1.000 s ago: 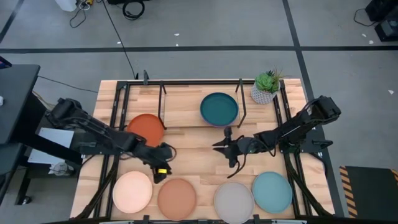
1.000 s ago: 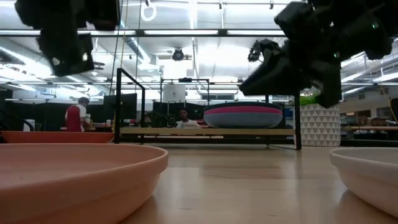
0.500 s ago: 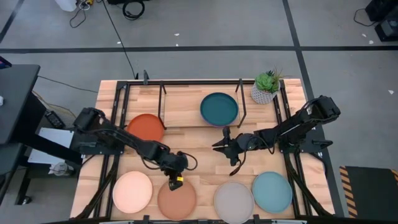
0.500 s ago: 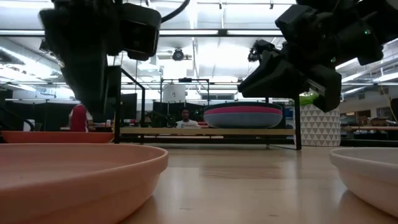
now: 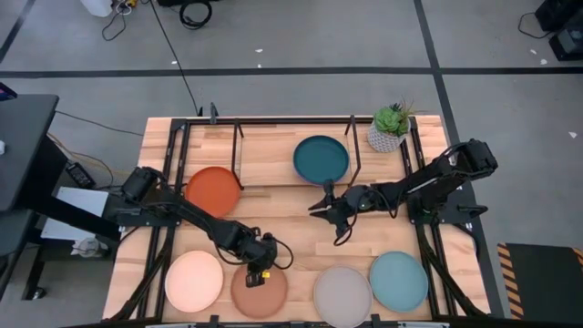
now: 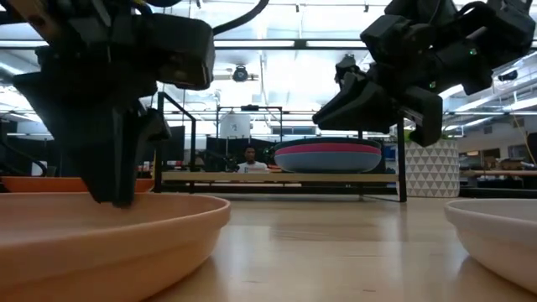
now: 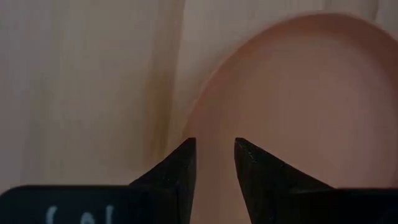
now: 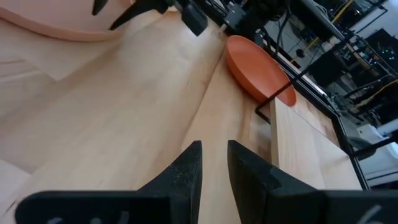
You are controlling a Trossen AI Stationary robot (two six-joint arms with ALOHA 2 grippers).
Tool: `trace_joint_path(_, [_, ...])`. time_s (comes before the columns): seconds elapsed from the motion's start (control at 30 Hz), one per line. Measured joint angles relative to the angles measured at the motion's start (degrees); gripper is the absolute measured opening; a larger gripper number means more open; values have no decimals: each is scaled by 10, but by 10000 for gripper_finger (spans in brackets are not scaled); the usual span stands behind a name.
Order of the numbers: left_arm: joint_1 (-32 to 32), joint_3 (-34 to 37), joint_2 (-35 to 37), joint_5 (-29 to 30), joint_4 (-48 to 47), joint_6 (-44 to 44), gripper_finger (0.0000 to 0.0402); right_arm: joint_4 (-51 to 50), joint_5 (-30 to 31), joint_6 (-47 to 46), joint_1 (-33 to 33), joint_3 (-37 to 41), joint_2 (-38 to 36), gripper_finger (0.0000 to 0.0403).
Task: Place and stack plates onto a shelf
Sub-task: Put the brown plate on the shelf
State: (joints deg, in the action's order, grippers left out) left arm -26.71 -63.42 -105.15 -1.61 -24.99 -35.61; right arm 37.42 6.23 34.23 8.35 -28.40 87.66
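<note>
My left gripper (image 5: 260,276) points steeply down over the far edge of the terracotta brown plate (image 5: 259,292), which lies flat on the table near its front edge. It is open, and the plate's rim (image 7: 198,118) runs up from the gap between the fingertips. My right gripper (image 5: 321,209) hovers open and holding nothing, just in front of the shelf (image 5: 269,159). A dark teal plate (image 5: 321,158) tops the stack (image 6: 327,157) on the shelf's right half. The orange-red plate (image 5: 214,189) lies at the table's left. My left gripper comes down slanting from the far left at the terracotta plate's far rim (image 7: 193,134). One finger (image 7: 181,163) is outside the rim and one finger (image 7: 249,163) is over the plate's inside. I cannot tell whether either fingertip touches the plate, which lies flat on the table.
Along the front edge also lie a cream-peach plate (image 5: 193,281), a grey-beige plate (image 5: 342,296) and a light teal plate (image 5: 398,280). A potted plant (image 5: 389,128) stands at the back right. Black frame rods run along both table sides. The shelf's left half shows bare wood.
My left gripper has swung from beside the orange-red plate toward the table's near edge and to the right. It has sunk to the terracotta plate's far rim, tipping steeper and rolling. My right gripper has edged slightly toward the shelf.
</note>
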Motion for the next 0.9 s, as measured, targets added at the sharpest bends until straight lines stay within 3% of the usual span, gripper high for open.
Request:
trace_joint_path(0.27, [7, -4, -9, -4, -6, 18, 55, -9, -3, -7, -3, 0, 1, 82])
trace_joint_path(0.5, [30, -68, -9, -35, -71, 21, 26, -15, -4, -26, -3, 0, 1, 82])
trace_joint_path(0.7, [31, -82, -8, 35, -105, 33, 52, -16, -4, -32, -3, 0, 1, 82])
trace_joint_path(0.9, [31, -46, -8, 25, -81, 22, 116, -25, -4, -32, -3, 0, 1, 82])
